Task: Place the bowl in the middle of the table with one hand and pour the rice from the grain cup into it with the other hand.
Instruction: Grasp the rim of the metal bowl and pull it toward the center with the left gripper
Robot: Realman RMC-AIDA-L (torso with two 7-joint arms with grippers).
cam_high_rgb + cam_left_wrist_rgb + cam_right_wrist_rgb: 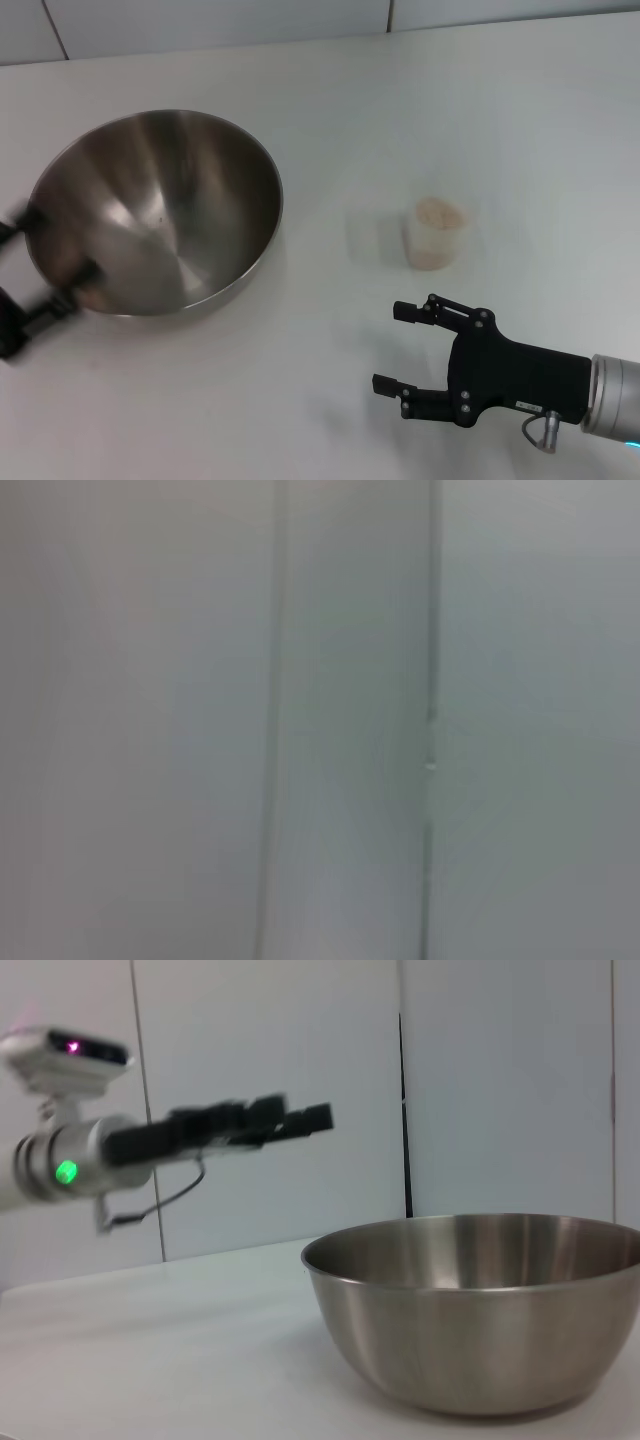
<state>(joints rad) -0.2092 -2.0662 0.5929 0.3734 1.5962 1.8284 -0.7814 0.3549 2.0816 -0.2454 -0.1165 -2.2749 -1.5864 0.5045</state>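
Observation:
The steel bowl stands upright on the left part of the white table; it also fills the lower part of the right wrist view. My left gripper is blurred at the bowl's left rim, fingers spread. In the right wrist view it hangs in the air above and beside the bowl, not touching it. The grain cup stands right of the middle with rice up to its brim. My right gripper is open and empty, low in front of the cup. The left wrist view shows only blurred wall.
The grey-white tiled wall runs along the table's far edge. Bare tabletop lies between the bowl and the cup.

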